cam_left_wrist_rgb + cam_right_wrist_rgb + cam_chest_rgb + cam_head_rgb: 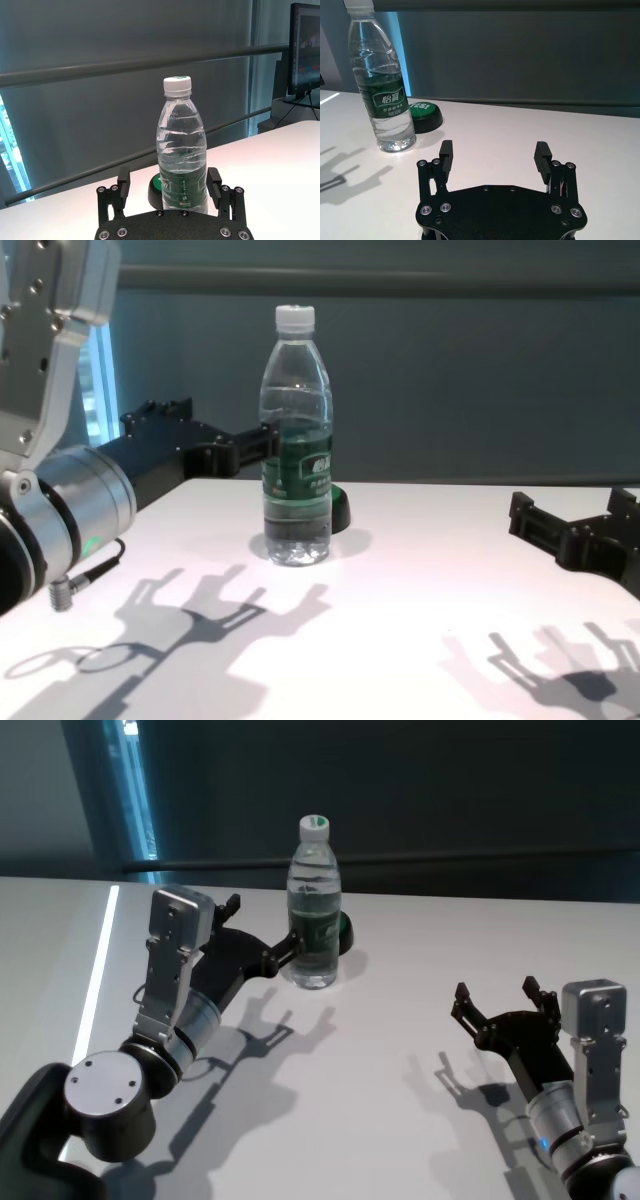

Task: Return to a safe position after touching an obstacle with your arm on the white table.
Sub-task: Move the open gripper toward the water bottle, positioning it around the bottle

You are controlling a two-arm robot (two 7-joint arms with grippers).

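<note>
Standing upright toward the far middle of the broad plain white glossy worktop [400, 1050]: the tall clear plastic water bottle with white screw cap and dark green label band [314, 905], part-filled and top-heavy by the look of it; tucked just behind its base, a small dark green dome-shaped button [424, 114]; reaching in from the robot's left, the left claw [170, 192], fingers spread wide with the bottle's lower body between them in the wrist view, though hard to say whether either finger touches plastic; parked well apart over the near right of the worktop, the right claw [497, 1002], likewise open and holding nothing. Likely trouble from here: a sideways or twisting retreat of the left arm, catching a finger on the label band and toppling the bottle, or nudging it back against the dome; a straight pull back along the approach line probably safest; little risk from the right arm while idle. Count: one bottle, one green dome, one worktop, two claws, both empty.
</note>
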